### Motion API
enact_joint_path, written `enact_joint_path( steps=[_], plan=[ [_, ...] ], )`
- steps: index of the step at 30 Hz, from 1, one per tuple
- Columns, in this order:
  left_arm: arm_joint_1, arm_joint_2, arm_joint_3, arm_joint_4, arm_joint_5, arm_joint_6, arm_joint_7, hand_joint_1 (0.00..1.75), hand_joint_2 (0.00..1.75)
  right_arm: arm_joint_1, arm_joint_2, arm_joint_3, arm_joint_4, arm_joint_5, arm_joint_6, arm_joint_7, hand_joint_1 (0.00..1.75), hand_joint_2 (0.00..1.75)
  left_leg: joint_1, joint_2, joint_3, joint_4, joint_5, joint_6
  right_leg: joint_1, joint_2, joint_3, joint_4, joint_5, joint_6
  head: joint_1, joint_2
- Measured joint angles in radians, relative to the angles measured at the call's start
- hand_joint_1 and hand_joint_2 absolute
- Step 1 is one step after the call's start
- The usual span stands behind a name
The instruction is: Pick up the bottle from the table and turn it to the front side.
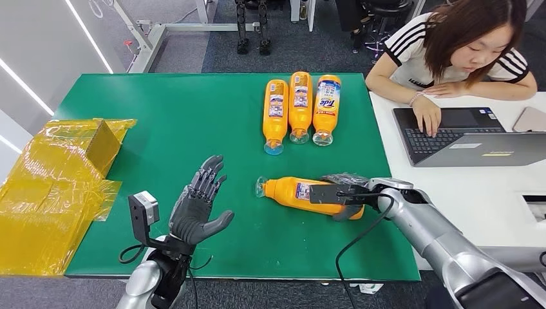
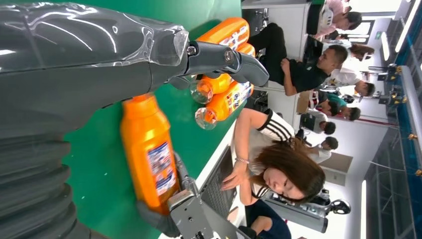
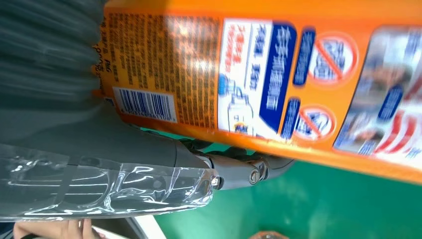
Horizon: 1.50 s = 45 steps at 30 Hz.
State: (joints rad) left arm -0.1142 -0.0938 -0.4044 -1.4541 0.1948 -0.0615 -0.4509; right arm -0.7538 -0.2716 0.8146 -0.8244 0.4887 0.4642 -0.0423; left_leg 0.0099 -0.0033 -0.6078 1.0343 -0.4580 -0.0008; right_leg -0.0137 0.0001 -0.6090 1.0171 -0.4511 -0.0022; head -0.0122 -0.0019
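An orange detergent bottle (image 1: 290,191) lies on its side on the green table (image 1: 193,116), clear cap toward the left. My right hand (image 1: 344,193) grips its bottom end, fingers wrapped over the body. Up close in the right wrist view, the bottle (image 3: 278,74) shows its back label with barcode, and my finger (image 3: 149,164) lies along its side. My left hand (image 1: 199,206) is open, fingers spread, above the table left of the bottle and apart from it. The left wrist view shows the bottle (image 2: 149,149) beyond that hand (image 2: 99,64).
Three more orange bottles (image 1: 299,106) lie side by side at the table's far middle. A yellow-wrapped box (image 1: 58,187) sits at the left edge. A person (image 1: 451,38) types on a laptop (image 1: 463,135) at the white table on the right.
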Motion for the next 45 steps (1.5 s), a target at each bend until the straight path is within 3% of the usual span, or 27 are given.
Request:
enact_joint_path(
  steps=[3, 7, 14, 22, 29, 40, 45],
  plan=[
    [0.002, 0.000, 0.000, 0.002, -0.002, -0.002, -0.004, 0.00, 1.75, 0.003, 0.001, 0.011, 0.000, 0.020, -0.061, -0.014, 1.75, 1.75, 0.000, 0.000, 0.000, 0.000, 0.000, 0.000, 0.000, 0.000, 0.000, 0.000, 0.000, 0.000, 0.000, 0.000],
    [0.012, 0.002, 0.003, 0.003, -0.038, 0.013, -0.037, 0.00, 1.75, 0.052, 0.013, 0.010, -0.042, 0.027, -0.262, -0.087, 1.75, 1.75, 0.000, -0.001, -0.001, 0.000, 0.000, 0.000, 0.000, -0.001, 0.000, 0.000, 0.000, 0.000, 0.000, 0.000],
    [0.015, 0.006, 0.005, 0.003, -0.102, 0.078, -0.070, 0.00, 1.75, 0.102, 0.016, -0.043, -0.084, -0.078, -0.294, -0.181, 1.75, 1.75, 0.000, -0.001, -0.001, 0.000, 0.000, 0.000, 0.000, -0.001, 0.000, 0.000, 0.000, 0.000, 0.000, 0.000],
    [0.022, 0.014, 0.020, 0.004, -0.112, 0.113, -0.081, 0.00, 1.75, 0.280, 0.039, -0.251, -0.284, -0.340, -0.417, -0.316, 1.75, 1.75, 0.000, -0.003, -0.001, 0.000, 0.000, 0.000, 0.000, -0.003, 0.000, 0.000, -0.001, 0.000, 0.000, 0.000],
    [-0.028, 0.016, 0.058, 0.058, -0.033, 0.055, -0.051, 0.00, 1.75, 0.392, 0.058, -0.381, -0.446, -0.426, -0.495, -0.411, 1.75, 1.75, 0.000, -0.003, -0.001, 0.000, 0.000, 0.000, 0.000, -0.003, 0.000, 0.000, -0.001, 0.000, 0.000, 0.000],
    [-0.249, -0.017, 0.072, 0.226, 0.039, -0.014, 0.007, 0.00, 1.75, 0.363, 0.207, -0.289, -0.456, -0.345, -0.536, -0.417, 1.75, 1.75, 0.001, -0.002, -0.001, 0.000, 0.002, -0.002, 0.001, -0.001, -0.001, 0.002, 0.001, -0.001, 0.000, 0.000],
    [-0.295, -0.026, 0.072, 0.252, 0.041, -0.014, 0.013, 0.00, 1.75, 0.340, 0.247, -0.254, -0.432, -0.342, -0.536, -0.415, 1.75, 1.75, 0.001, -0.002, -0.001, 0.000, 0.002, -0.002, 0.001, -0.001, -0.001, 0.002, 0.000, -0.001, 0.000, 0.000]
  ],
)
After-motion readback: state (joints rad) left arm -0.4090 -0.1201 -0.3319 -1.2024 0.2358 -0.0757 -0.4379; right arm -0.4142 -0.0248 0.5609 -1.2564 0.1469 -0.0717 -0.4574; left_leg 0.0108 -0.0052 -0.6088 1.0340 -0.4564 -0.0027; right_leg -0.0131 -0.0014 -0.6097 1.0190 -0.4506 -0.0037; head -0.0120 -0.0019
